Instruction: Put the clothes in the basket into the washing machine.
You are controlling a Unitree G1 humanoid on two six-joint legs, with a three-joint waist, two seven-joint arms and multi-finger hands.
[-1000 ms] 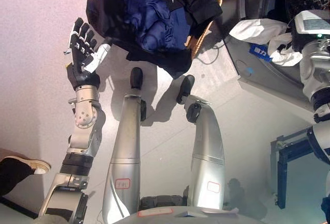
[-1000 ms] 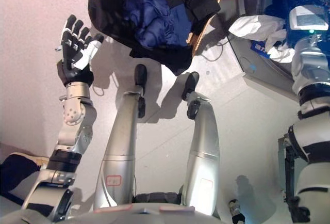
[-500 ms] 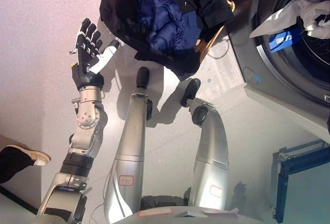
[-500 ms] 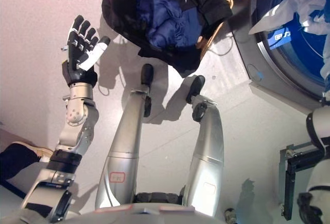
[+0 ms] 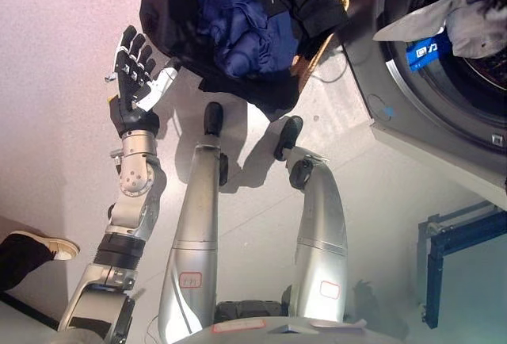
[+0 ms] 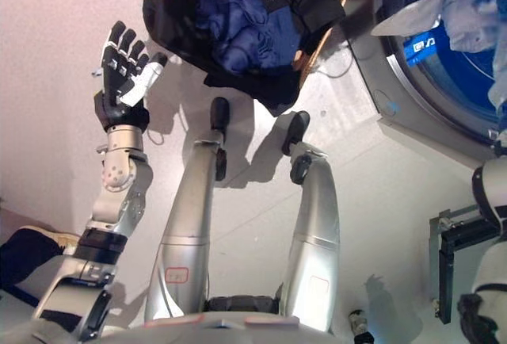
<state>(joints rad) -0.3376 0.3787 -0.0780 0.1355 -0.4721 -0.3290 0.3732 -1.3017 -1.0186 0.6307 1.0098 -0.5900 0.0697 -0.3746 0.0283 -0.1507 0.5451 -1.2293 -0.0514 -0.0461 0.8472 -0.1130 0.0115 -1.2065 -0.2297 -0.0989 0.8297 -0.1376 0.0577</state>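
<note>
A wicker basket (image 5: pixel 314 54) stands on the floor at top centre. It is heaped with a black garment (image 5: pixel 170 11) and a blue garment (image 5: pixel 238 28). My left hand (image 5: pixel 135 78) is raised just left of the basket, open, palm up, holding nothing. At the right is the washing machine (image 5: pixel 396 118) with its drum (image 5: pixel 475 74) open. A pale grey-white garment (image 5: pixel 475 21) with a blue tag (image 5: pixel 420 51) lies across the drum's mouth. My right forearm (image 6: pixel 489 197) shows at the right edge of the right eye view, and the hand is outside both views.
A person's shoe (image 5: pixel 43 242) and dark trouser leg show at the lower left. A blue-black metal frame (image 5: pixel 459 237) stands at the lower right beside the washing machine. The black garment hangs over the basket's near side onto the floor.
The pale garment has gone from in front of the machine's door opening into the drum's mouth. My right arm has left the left eye view. The left hand stays raised.
</note>
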